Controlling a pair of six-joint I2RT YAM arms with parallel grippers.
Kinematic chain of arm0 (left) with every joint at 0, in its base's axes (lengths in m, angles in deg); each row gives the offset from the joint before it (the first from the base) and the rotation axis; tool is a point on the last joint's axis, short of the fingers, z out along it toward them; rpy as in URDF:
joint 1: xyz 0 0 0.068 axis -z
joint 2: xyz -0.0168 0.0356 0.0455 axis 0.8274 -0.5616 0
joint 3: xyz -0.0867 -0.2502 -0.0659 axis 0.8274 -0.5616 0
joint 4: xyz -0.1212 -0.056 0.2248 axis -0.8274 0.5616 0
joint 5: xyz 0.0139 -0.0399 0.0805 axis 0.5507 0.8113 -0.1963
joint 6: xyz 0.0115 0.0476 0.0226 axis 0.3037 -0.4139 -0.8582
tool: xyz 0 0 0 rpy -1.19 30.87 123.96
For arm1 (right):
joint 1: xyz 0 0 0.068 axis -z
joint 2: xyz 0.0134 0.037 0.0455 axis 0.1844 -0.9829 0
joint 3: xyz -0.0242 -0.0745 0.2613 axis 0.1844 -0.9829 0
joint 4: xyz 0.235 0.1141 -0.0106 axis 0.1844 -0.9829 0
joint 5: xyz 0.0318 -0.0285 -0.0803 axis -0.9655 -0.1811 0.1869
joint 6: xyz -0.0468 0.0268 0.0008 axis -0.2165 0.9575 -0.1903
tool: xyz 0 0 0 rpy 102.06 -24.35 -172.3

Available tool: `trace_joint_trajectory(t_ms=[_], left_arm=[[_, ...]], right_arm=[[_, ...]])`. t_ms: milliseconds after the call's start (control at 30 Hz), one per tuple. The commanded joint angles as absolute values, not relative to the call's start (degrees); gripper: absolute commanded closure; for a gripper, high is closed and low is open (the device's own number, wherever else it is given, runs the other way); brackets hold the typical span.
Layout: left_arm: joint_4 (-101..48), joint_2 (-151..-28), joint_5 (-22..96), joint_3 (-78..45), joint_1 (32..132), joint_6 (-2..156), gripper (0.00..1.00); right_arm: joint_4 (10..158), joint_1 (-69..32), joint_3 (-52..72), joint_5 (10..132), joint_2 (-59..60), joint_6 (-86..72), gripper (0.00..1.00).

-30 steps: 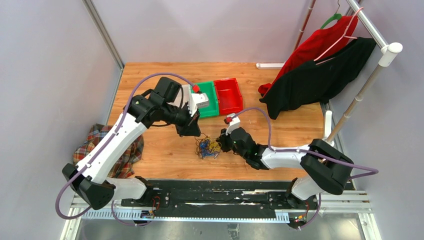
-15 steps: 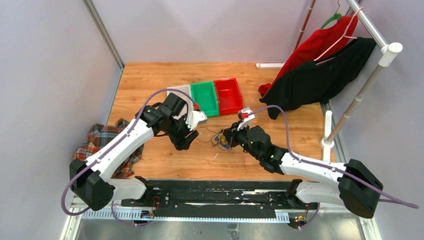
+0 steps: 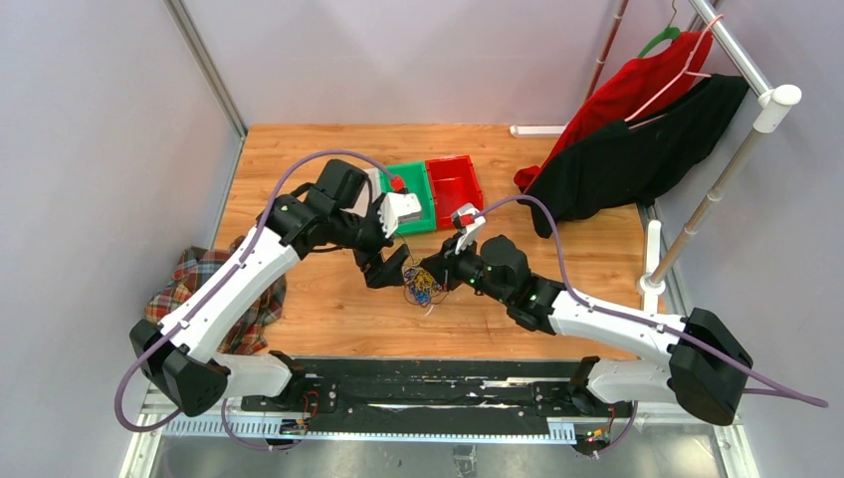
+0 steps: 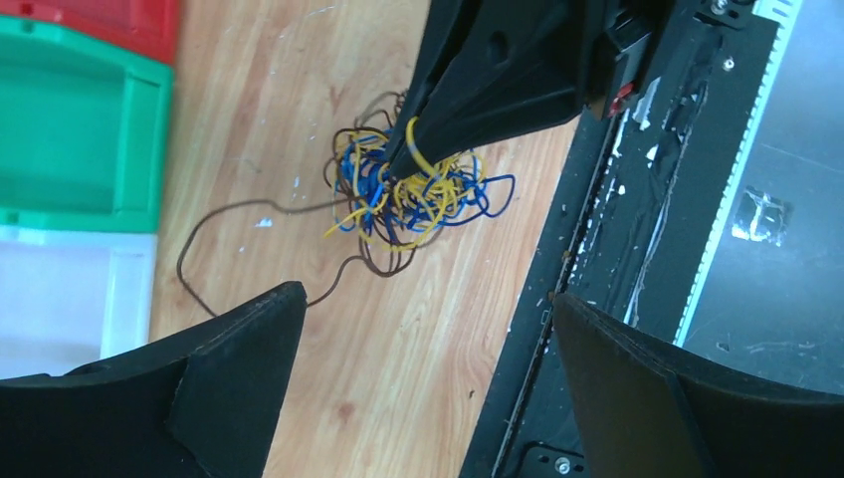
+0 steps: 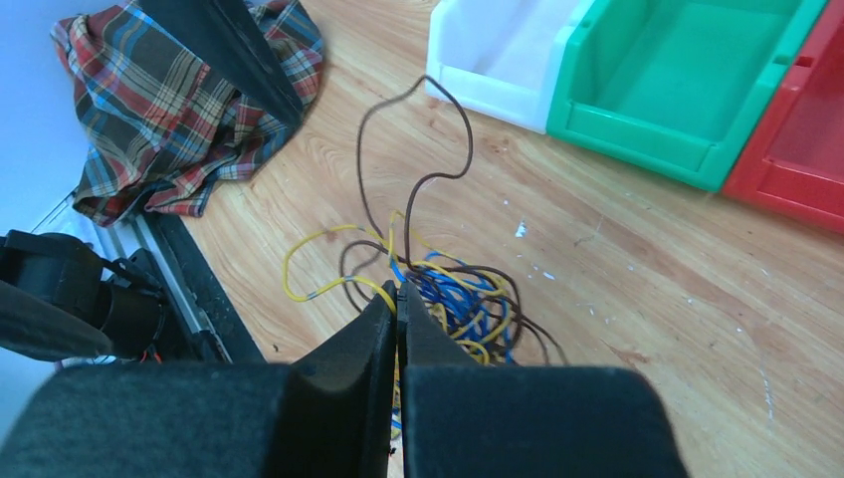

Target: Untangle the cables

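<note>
Left wrist view: the left end effector (image 4: pixel 426 309) has just let go and stands spread wide. The right end effector (image 5: pixel 398 299), pressed together, pinches the cables (image 4: pixel 413 194), a knotted ball hanging above the tabletop (image 4: pixel 388 398). One brown wire (image 5: pixel 430 80) trails free.

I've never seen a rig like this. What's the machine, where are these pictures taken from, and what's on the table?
Two robot arms with two-finger grippers are bolted to a wooden table. One picture looks down from above; the other two come from wrist cameras. On the table lie a white bin, a green bin, a red bin and a plaid cloth at the left edge. The right gripper is shut on tangled cables, hanging above the table; the left gripper hangs open, empty, nearby.
</note>
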State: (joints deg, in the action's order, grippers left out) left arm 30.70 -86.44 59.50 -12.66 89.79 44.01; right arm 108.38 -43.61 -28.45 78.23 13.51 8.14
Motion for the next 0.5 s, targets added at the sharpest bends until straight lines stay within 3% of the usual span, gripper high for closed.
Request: trace_joint_trajectory(t_ms=[0,133,467], left_arm=[[28.9,-88.5,63.3,-13.6,91.1,39.7,0.02],[28.6,-89.5,65.8,-14.4,91.2,36.3,0.12],[28.6,-93.4,65.9,-14.5,92.8,32.8,0.56]], right_arm=[[108.3,-43.4,-25.3,73.7,12.4,8.2,0.99],[108.7,-43.5,-25.0,71.8,12.0,8.3,0.99],[109.0,-43.5,-24.2,66.5,11.5,8.8,0.99]])
